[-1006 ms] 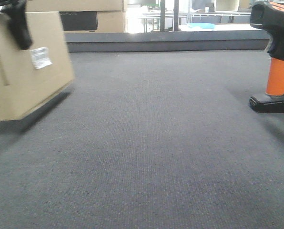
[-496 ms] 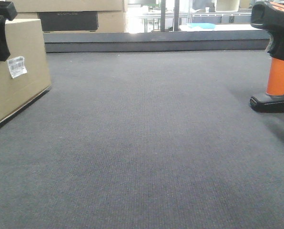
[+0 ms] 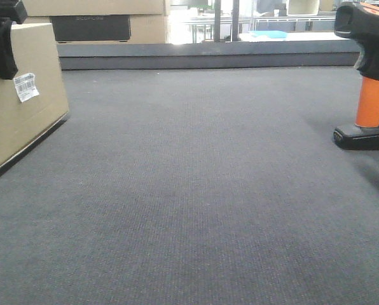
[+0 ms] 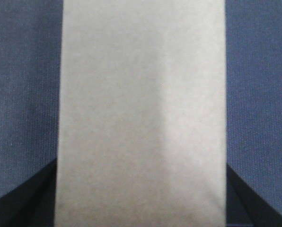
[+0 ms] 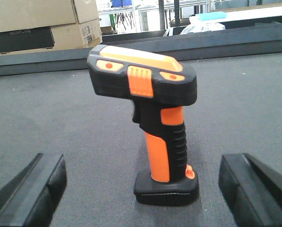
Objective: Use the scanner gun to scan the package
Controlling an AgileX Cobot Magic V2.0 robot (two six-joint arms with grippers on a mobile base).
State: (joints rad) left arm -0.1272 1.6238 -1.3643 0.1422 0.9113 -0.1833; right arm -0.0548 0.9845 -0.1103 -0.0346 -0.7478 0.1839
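Note:
The package (image 3: 18,108), a tan box with a white barcode label (image 3: 25,87) on its right face, stands on the dark mat at the far left. My left gripper (image 4: 141,198) is shut on it from above. The box fills the left wrist view (image 4: 141,109), and one black finger (image 3: 2,47) shows on each side of it. The scanner gun (image 3: 371,82), with a black head, orange handle and black base, stands upright at the far right. My right gripper (image 5: 143,194) is open. Its fingers (image 5: 32,194) flank the scanner gun (image 5: 155,123) without touching it.
The dark grey mat (image 3: 196,190) covers the table. A low dark ledge (image 3: 208,57) runs along its back edge. Larger cardboard boxes with a dark panel (image 3: 91,25) stand behind the ledge at the back left.
The package was tilted and closer to the camera a second ago. It now stands flat on the mat, further left. The scanner gun has not moved.

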